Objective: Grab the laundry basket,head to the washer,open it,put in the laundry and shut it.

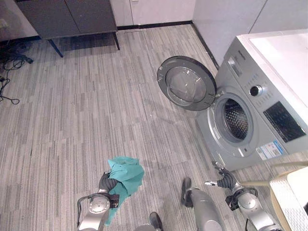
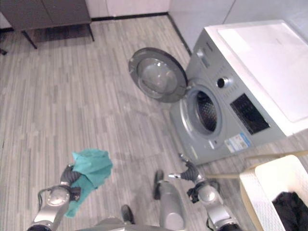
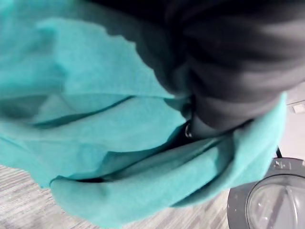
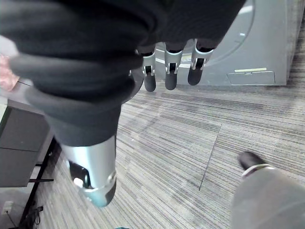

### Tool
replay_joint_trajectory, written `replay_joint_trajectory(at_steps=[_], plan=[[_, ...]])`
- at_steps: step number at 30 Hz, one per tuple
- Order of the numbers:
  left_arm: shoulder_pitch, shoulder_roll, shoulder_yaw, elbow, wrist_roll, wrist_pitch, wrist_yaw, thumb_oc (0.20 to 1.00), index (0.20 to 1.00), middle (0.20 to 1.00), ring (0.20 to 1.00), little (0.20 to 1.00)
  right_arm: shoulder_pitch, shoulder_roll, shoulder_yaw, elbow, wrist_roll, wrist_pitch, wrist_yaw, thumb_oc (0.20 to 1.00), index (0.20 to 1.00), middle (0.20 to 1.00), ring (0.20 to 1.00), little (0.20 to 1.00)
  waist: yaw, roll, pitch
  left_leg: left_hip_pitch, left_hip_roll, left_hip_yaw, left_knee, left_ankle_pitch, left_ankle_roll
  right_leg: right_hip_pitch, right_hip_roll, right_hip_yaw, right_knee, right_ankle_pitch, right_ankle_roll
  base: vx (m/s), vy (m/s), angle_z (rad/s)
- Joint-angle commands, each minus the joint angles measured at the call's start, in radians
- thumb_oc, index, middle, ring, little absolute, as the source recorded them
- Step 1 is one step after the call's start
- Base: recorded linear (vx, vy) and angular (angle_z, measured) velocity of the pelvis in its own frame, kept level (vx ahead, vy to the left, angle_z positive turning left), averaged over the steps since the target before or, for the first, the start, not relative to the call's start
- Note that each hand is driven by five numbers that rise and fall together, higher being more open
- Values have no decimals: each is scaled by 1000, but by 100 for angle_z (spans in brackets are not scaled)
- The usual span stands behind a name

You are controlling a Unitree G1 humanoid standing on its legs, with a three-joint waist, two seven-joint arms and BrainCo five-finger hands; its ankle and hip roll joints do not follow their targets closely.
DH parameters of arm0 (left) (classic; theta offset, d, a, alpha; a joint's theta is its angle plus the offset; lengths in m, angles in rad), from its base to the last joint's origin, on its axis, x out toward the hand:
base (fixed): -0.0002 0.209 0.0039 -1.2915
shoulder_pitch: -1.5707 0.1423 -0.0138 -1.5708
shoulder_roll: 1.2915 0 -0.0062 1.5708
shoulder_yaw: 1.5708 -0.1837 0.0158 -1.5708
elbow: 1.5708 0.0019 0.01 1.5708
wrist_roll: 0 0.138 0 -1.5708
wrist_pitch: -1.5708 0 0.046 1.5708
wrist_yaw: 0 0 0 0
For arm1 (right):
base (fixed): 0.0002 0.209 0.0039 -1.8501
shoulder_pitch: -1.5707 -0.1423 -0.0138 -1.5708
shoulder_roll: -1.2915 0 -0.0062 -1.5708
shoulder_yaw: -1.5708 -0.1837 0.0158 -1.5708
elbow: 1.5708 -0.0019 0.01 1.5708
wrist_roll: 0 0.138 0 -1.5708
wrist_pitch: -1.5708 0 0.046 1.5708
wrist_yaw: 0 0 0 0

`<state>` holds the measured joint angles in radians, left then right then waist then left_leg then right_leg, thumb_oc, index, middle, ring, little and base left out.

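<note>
A teal cloth (image 1: 126, 174) hangs bunched from my left hand (image 1: 107, 183), which is shut on it low at the left, above the floor. In the left wrist view the teal cloth (image 3: 119, 133) drapes over the hand. The silver washer (image 1: 269, 110) stands at the right with its round door (image 1: 186, 83) swung wide open to the left and the drum opening (image 1: 236, 119) exposed. My right hand (image 1: 222, 179) hovers open just below the washer's front, fingers (image 4: 167, 71) straight and holding nothing. The white laundry basket (image 2: 269, 192) sits at the lower right with dark laundry (image 2: 291, 209) inside.
A dark cabinet on legs (image 1: 67, 17) stands against the far wall at the back left. Loose cables (image 1: 9, 62) lie on the floor at the far left. Striped grey floor stretches between me and the washer door.
</note>
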<state>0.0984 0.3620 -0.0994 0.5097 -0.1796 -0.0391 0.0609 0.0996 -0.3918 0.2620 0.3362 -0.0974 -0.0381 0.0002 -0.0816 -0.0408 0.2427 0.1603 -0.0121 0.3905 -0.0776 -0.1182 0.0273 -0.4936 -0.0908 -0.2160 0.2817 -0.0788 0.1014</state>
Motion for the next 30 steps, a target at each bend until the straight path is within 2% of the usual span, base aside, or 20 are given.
replay_joint_trajectory(at_steps=[1, 2, 4, 5, 7, 8, 9, 10, 13, 14, 16, 17, 19, 20, 22, 24, 25, 27, 29, 30], plan=[[13, 11, -4, -58, 35, -41, -20, 200, 200, 200, 200, 200, -17, -22, -16, -1, 27, -24, -1, 1000, 1000, 1000, 1000, 1000, -5, -11, 12, -30, -18, -80, 66, -53, -1, 192, -39, -89, -173, 120, 68, 313, -127, 38], [19, 6, -4, -64, 41, -43, -27, 200, 200, 200, 200, 200, -11, -23, -21, -2, 25, -24, 1, 1000, 1000, 1000, 1000, 1000, -2, -12, 6, -21, -21, -83, 79, -70, 0, 208, -52, -134, -179, 118, 69, 240, -88, 36], [25, 3, -15, -63, 51, -39, -38, 200, 200, 200, 200, 200, 1, -30, -24, -3, 20, -25, 4, 1000, 1000, 1000, 1000, 1000, -11, -9, -3, -10, -19, -91, 99, -93, -4, 233, -53, -145, -183, 112, 60, 303, -144, 6], [27, -13, -33, -62, 55, -40, -42, 200, 200, 200, 200, 200, 22, -44, -46, -5, 17, -26, 1, 1000, 1000, 1000, 1000, 1000, -31, -6, -26, -7, -1, -96, 169, -118, -34, 275, -40, -127, -191, 106, 43, 438, -255, -4], [27, -20, -45, -59, 54, -37, -48, 200, 200, 200, 200, 200, 25, -57, -57, 2, 7, -26, -7, 1000, 1000, 1000, 1000, 1000, -43, -5, -37, -31, 50, -67, 308, -84, -82, 324, -28, -133, -215, 104, 21, 347, -240, 47], [29, -23, -49, -60, 51, -38, -51, 200, 200, 200, 200, 200, 30, -66, -66, -6, 14, -23, -9, 1000, 1000, 1000, 1000, 1000, -46, -7, -41, -54, 83, -63, 399, -40, -102, 355, -7, -120, -234, 93, 4, 196, -164, 41], [29, -23, -49, -60, 51, -38, -51, 200, 200, 200, 200, 200, 31, -67, -67, -7, 14, -22, -8, 1000, 1000, 1000, 1000, 1000, -44, -5, -41, -56, 88, -64, 407, -43, -106, 357, -3, -120, -237, 94, 2, 203, -155, -4], [27, -25, -54, -56, 52, -38, -46, 200, 200, 200, 200, 200, 41, -71, -78, -16, 29, -24, -13, 1000, 1000, 1000, 1000, 1000, -43, -8, -44, -81, 110, -61, 473, -8, -122, 386, 17, -103, -259, 79, -16, 103, -77, -37], [21, -33, -69, -53, 44, -37, -51, 200, 200, 200, 200, 200, 49, -85, -87, -8, 31, -18, -17, 1000, 1000, 1000, 1000, 1000, -42, -35, -42, -173, 105, -71, 457, -16, -89, 425, 12, -65, -292, 70, -30, 182, -40, -73], [21, -30, -72, -59, 48, -36, -52, 200, 200, 200, 200, 200, 51, -89, -93, -9, 31, -18, -19, 1000, 1000, 1000, 1000, 1000, -42, -43, -44, -199, 101, -91, 409, -31, -80, 433, 9, -38, -297, 65, -23, 205, 85, -108], [26, -17, -80, -75, 49, -44, -51, 200, 200, 200, 200, 200, 57, -92, -94, -11, 38, -26, -24, 1000, 1000, 1000, 1000, 1000, -24, -40, -34, -246, 82, -213, 262, 46, -90, 445, 37, 59, -287, 51, -24, 239, 90, -141], [26, -17, -80, -75, 49, -44, -51, 200, 200, 200, 200, 200, 57, -92, -94, -11, 38, -26, -24, 1000, 1000, 1000, 1000, 1000, -24, -40, -35, -245, 81, -212, 261, 47, -89, 444, 36, 59, -287, 51, -24, 155, 44, -154], [17, -18, -93, -79, 45, -54, -45, 200, 200, 200, 200, 200, 39, -94, -77, -2, 31, -29, -23, 1000, 1000, 1000, 1000, 1000, 0, -32, -21, -289, 43, -370, 197, 101, -101, 456, 70, 150, -269, 39, -31, 206, 68, -179], [4, -18, -110, -79, 44, -60, -36, 200, 200, 200, 200, 200, 25, -89, -66, 20, 34, -32, -27, 1000, 1000, 1000, 1000, 1000, 9, -28, -16, -316, 25, -462, 170, 133, -103, 457, 100, 240, -239, 26, -34, 177, 80, -183], [-3, -15, -116, -83, 44, -63, -36, 200, 200, 200, 200, 200, 23, -88, -64, 27, 40, -34, -27, 1000, 1000, 1000, 1000, 1000, 9, -24, -13, -324, 13, -490, 171, 131, -99, 456, 113, 285, -218, 14, -33, 178, 128, -223], [-9, -8, -131, -71, 56, -66, -43, 200, 200, 200, 200, 200, 4, -88, -32, 55, 5, -39, -17, 1000, 1000, 1000, 1000, 1000, 4, -11, -19, -293, 18, -475, 144, 117, -82, 426, 136, 390, -180, 2, -27, 171, 205, -196], [-10, -8, -131, -71, 56, -67, -43, 200, 200, 200, 200, 200, 3, -88, -32, 55, 5, -39, -17, 1000, 1000, 1000, 1000, 1000, 6, -11, -21, -296, 19, -472, 143, 120, -83, 422, 136, 392, -181, 6, -26, 43, 179, -121], [-46, 18, -139, -75, 44, -74, -28, 200, 200, 200, 200, 200, -49, -82, 1, 56, 10, -35, -14, 1000, 1000, 1000, 1000, 1000, -6, -14, 13, -319, 23, -380, 155, 110, -64, 325, 142, 483, -124, 18, 2, -165, 295, -155], [-71, 34, -140, -78, 47, -83, -17, 200, 200, 200, 200, 200, -70, -78, 11, 55, 11, -36, -15, 1000, 1000, 1000, 1000, 1000, -4, -18, 23, -336, 25, -332, 158, 105, -54, 284, 144, 508, -108, 26, 13, -193, 224, -212], [-111, 45, -145, -85, 43, -91, 4, 200, 200, 200, 200, 200, -103, -74, 33, 48, 2, -40, -21, 1000, 1000, 1000, 1000, 1000, -7, -28, 47, -358, 28, -272, 178, 93, -42, 229, 137, 503, -69, 38, 33, -180, 172, -200]])
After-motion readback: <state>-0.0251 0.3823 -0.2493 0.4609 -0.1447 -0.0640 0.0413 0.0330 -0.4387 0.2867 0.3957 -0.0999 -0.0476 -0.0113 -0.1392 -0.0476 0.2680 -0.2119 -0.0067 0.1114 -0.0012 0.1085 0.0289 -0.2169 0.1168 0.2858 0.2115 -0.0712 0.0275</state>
